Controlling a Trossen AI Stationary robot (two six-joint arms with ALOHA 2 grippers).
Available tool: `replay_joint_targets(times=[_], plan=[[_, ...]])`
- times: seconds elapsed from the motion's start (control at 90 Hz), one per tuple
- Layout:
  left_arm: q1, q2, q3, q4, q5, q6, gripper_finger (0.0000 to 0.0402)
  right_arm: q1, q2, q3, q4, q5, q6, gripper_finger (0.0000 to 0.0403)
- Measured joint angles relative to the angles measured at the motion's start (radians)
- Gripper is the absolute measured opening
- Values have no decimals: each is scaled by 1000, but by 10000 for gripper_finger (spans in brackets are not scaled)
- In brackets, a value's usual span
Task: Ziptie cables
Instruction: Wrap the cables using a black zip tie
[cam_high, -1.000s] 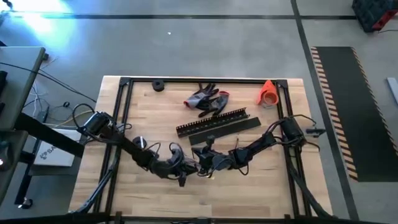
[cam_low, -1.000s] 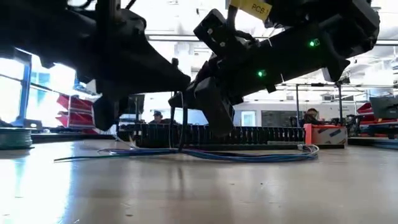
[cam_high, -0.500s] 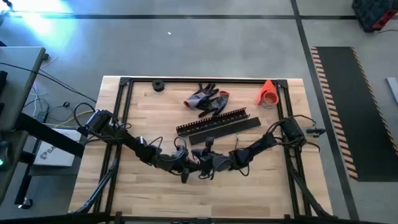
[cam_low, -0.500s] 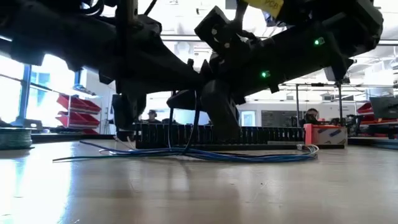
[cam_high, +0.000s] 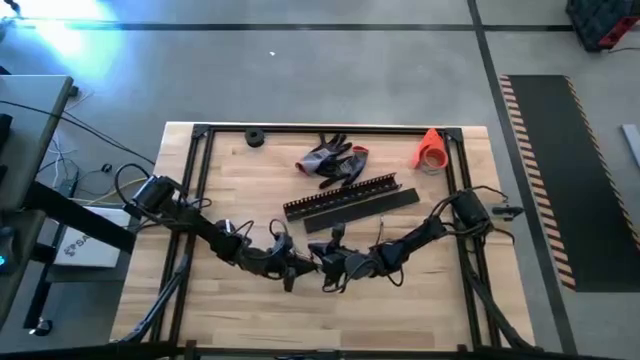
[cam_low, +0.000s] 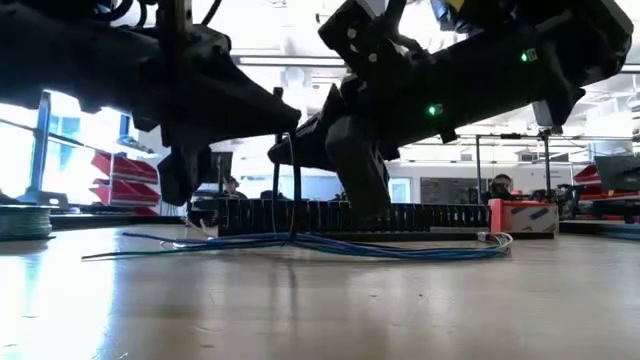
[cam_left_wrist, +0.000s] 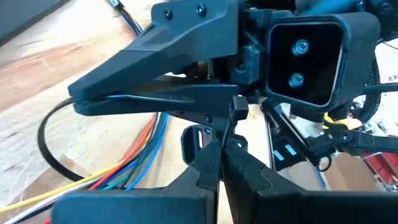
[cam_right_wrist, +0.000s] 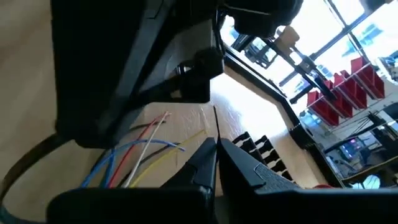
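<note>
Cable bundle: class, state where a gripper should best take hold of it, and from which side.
Likely the stretch of the cables lying flat on the table, taken from above and closing across the run: there the strands lie close together in one low band.

Two matte-black jointed arms — looped black cables; green indicator lights; yellow label; angular dark wedge-shaped fingers.
</note>
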Motion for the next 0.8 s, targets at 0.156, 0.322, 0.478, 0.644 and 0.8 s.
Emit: replay_joint_targets(times=[0.156,0.322,0.478,0.644,0.8], plan=[[0,0,0,5,0,0,0,-1,0,0,22,0,-22,0],[0,0,0,6,-4,0,0,8,0,0,44,-1,-49,0],[0,0,0,7,-5,0,0,8,0,0,44,2,-53,0],[0,0,0,8,-5,0,0,16,0,0,48,12,-103,0],[-7,0,0,12,-8,0,0,37,0,0,76,40,-169,0]])
